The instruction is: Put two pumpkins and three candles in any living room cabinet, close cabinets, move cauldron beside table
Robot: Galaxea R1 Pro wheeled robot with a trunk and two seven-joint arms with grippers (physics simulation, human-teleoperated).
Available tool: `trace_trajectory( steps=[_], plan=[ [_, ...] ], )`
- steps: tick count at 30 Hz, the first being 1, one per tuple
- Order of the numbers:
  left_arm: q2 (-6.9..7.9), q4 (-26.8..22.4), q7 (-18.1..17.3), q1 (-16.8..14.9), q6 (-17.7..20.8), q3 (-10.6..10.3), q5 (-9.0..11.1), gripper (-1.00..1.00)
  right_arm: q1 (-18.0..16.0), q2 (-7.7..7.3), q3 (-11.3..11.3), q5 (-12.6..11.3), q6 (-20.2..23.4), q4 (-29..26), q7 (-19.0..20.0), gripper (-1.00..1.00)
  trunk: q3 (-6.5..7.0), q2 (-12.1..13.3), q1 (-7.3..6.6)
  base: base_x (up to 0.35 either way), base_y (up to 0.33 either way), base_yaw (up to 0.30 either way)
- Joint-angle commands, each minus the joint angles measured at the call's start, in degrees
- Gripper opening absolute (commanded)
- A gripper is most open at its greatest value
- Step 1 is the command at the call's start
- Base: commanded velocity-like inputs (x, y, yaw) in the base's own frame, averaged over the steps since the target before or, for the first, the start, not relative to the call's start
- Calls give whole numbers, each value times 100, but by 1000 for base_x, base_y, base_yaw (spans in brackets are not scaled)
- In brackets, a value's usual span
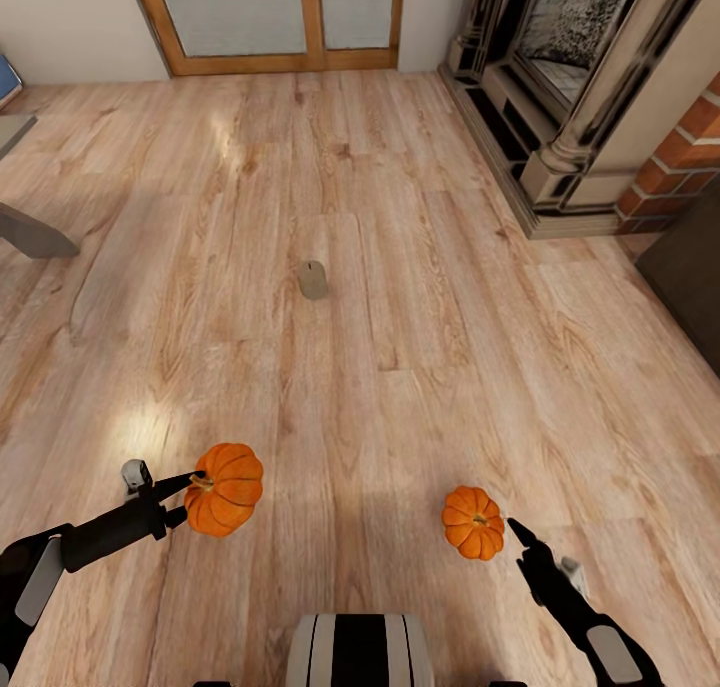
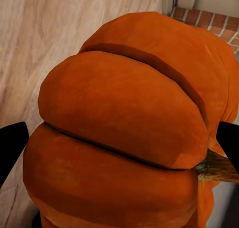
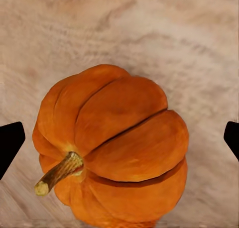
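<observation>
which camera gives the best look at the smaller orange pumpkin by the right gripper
The right wrist view: the smaller ribbed orange pumpkin sits nearly whole, with its stem, between the black fingertips. The head view shows it small and low, just ahead of the right gripper. The left wrist view shows the larger pumpkin instead.

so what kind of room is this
Most likely a living room in a house: a pale wood plank floor, a fireplace with a dark, columned surround and red brick beside it, and a wood-framed glass door in the far wall. A candle stands on the floor.
</observation>
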Motion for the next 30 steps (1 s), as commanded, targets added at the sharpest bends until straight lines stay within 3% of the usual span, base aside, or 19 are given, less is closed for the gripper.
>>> trace_trajectory(
  steps=[1, 4, 7, 17, 21, 30],
  plan=[
    [0, -1, 2, 0, 1, -1, 2, -100, -3, -5, 137, -1, -3, 0, 0, 100, 0, 0, 0, 0, 0, 0],
    [0, -2, 2, 0, 2, -1, -1, -100, -7, 12, 394, -4, -33, -13, 15, 100, 0, 0, 0, 0, 0, 0],
    [0, -1, 2, 0, 0, -1, -1, -100, -8, 38, 471, -7, -47, -25, 32, 100, 0, 0, 0, 0, 0, 0],
    [0, -1, 2, 0, 0, -1, -1, -100, -9, 6, 486, -45, -80, -15, 14, 100, 0, 0, 0, 0, 0, 0],
    [0, -1, 2, 0, 1, -1, -1, -100, -9, 6, 485, -50, -85, -4, 17, 100, -89, -5, 10, 0, 0, 0],
    [0, -1, 2, 0, 2, -1, -1, -100, -9, 6, 481, -36, -86, -1, -20, 100, -133, -8, 15, 0, 0, 0]
  ],
)
